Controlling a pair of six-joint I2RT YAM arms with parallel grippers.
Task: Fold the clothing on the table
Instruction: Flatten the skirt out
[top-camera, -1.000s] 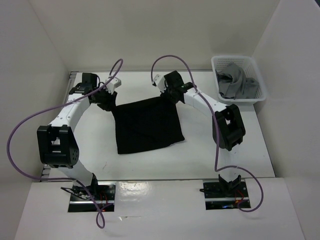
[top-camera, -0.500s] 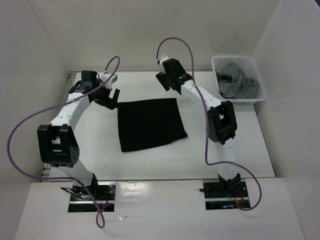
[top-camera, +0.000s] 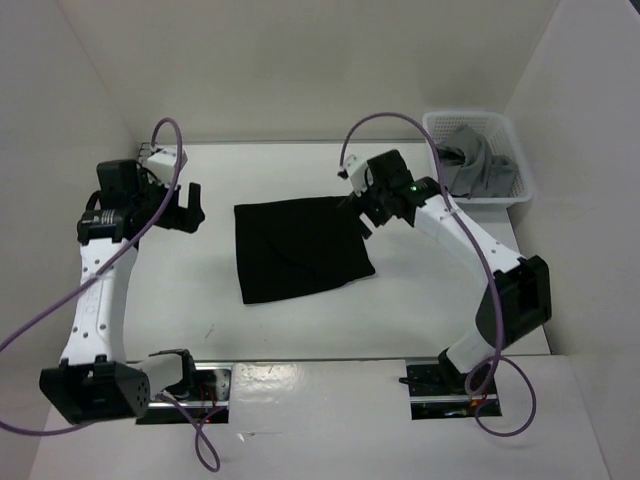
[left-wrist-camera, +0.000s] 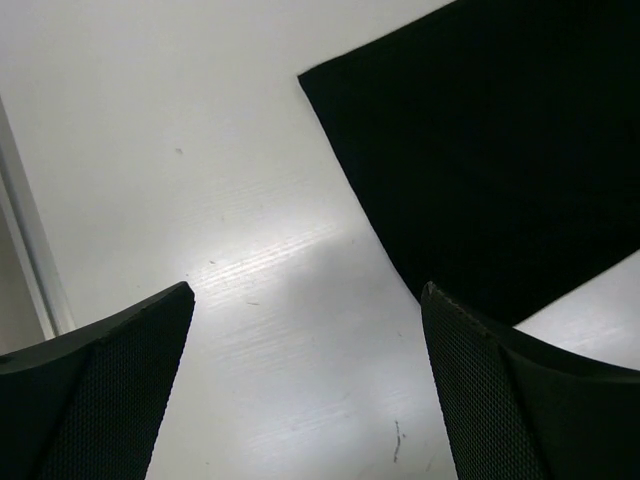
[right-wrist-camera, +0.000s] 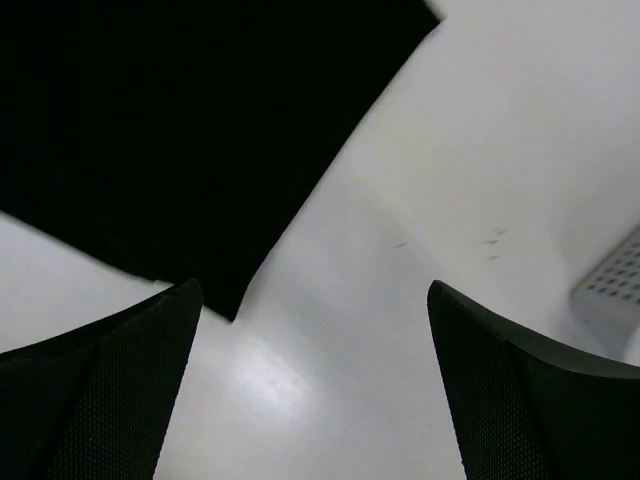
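Left wrist view: only part of the clothing (left-wrist-camera: 500, 150), cropped from 12 to 3 o'clock. Right wrist view: cropped again from 9 to 12; merely a blurred corner of the basket (right-wrist-camera: 615, 285) at 3 o'clock. From above: cannot read layers in the black cloth; grey garment (top-camera: 470, 165) mostly in plain view in the basket.

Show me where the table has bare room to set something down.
Widest bare table runs along the near edge, between the clothing and the arm bases. A narrower strip lies between the clothing's left edge and the open left pincer. Crowded: the far right, where the open right pincer hovers by the clothing's corner beside the basket.
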